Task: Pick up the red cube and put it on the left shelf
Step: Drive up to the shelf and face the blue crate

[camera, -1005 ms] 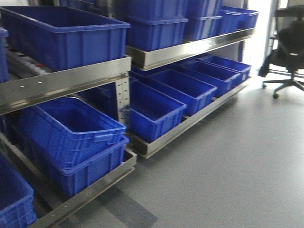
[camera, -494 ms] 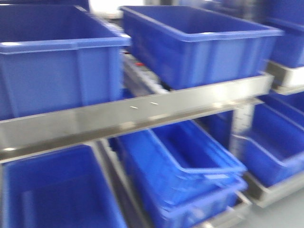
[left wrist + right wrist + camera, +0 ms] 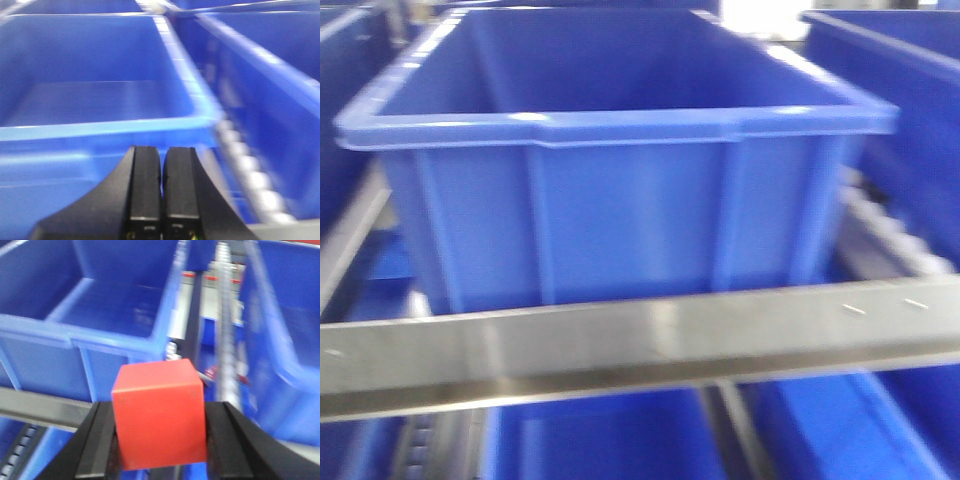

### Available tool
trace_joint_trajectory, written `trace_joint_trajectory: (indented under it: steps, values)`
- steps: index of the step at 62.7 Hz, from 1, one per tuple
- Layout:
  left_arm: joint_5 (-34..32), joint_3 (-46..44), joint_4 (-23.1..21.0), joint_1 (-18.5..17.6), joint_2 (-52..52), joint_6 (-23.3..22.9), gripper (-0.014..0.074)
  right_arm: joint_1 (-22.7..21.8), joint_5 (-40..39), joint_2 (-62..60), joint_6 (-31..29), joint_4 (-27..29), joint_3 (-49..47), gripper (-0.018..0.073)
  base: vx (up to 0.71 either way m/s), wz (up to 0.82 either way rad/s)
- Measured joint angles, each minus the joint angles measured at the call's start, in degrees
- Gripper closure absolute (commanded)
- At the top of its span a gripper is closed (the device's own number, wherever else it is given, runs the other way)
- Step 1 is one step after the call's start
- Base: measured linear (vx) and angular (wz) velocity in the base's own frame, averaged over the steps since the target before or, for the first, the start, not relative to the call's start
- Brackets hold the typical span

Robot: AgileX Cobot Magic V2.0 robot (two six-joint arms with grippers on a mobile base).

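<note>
Cube: the small red block [image 3: 159,415] is sitting clamped between the black fingers of the right gripper [image 3: 160,440], in front of the stainless-steel left shelf [image 3: 640,345].
Left gripper: the left gripper [image 3: 161,160] is pressing its jaws together, carrying nothing.
Count: one red block is showing. One large dark-blue plastic crate [image 3: 620,210] is facing the front camera whole, with two more flanking it.

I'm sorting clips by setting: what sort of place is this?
Probably a warehouse or storeroom picking area: big blue plastic crates stand side by side on a stainless-steel rack, with roller tracks running between them.
</note>
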Motion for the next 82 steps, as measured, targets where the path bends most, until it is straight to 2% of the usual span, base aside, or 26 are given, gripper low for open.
trace_joint_trajectory:
  steps: [28, 82]
  values:
    - [0.0, 0.0, 0.0, 0.0, 0.0, 0.0, 0.0506, 0.0, 0.0, 0.0, 0.0, 0.0, 0.0, 0.0502, 0.16, 0.36]
    - [-0.4, 0.0, 0.0, 0.0, 0.0, 0.0, 0.0506, 0.0, 0.0, 0.0, 0.0, 0.0, 0.0, 0.0502, 0.05, 0.01]
